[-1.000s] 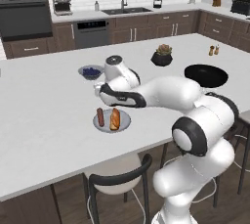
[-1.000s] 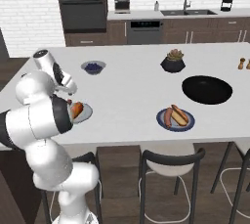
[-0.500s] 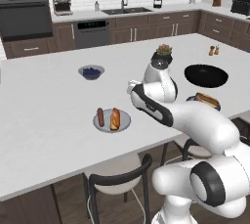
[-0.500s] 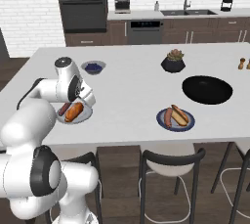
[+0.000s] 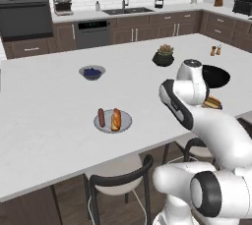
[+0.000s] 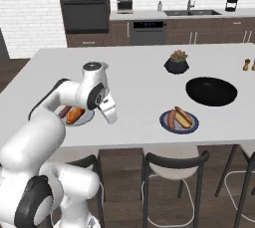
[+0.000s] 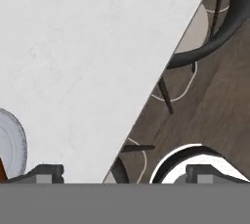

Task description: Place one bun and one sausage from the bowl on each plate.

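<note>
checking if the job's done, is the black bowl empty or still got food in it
Empty: the black bowl shows only its bare glossy inside in the right base view. Each of the two plates on the counter holds a bun and a sausage.

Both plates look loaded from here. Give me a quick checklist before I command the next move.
1. Pale grey plate holds one bun and one sausage: ok.
2. Blue-rimmed plate holds one bun and one sausage: ok.
3. Black bowl emptied: ok, no food seen in it.
4. Hand open, carrying nothing: ok.
5. Hand over the counter edge, off both plates: ok.
6. Height above counter: cannot tell.
</note>
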Robot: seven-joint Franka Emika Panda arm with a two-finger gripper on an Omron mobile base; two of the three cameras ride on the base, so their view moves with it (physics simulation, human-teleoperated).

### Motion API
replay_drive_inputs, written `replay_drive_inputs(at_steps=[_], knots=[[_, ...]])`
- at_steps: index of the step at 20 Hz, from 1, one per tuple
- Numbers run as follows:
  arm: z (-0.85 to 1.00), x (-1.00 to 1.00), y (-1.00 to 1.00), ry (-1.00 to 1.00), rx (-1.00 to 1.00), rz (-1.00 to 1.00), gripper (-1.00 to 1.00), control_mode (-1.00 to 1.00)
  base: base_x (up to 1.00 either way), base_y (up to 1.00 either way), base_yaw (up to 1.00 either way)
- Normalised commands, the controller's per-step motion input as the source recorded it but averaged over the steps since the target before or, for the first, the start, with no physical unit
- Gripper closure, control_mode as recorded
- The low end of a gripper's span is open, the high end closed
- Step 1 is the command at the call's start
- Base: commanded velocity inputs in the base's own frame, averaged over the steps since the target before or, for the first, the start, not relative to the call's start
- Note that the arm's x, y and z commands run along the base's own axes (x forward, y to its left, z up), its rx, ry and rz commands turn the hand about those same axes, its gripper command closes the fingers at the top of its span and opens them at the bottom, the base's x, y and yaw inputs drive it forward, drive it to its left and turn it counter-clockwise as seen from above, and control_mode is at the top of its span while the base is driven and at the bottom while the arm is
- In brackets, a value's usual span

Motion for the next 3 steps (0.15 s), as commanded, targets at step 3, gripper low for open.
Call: replay_drive_inputs(at_steps=[3], knots=[[-0.06, -0.43, -1.00, 0.26, 0.01, -0.28, -1.00, -1.00, 0.00, 0.00, 0.00]])
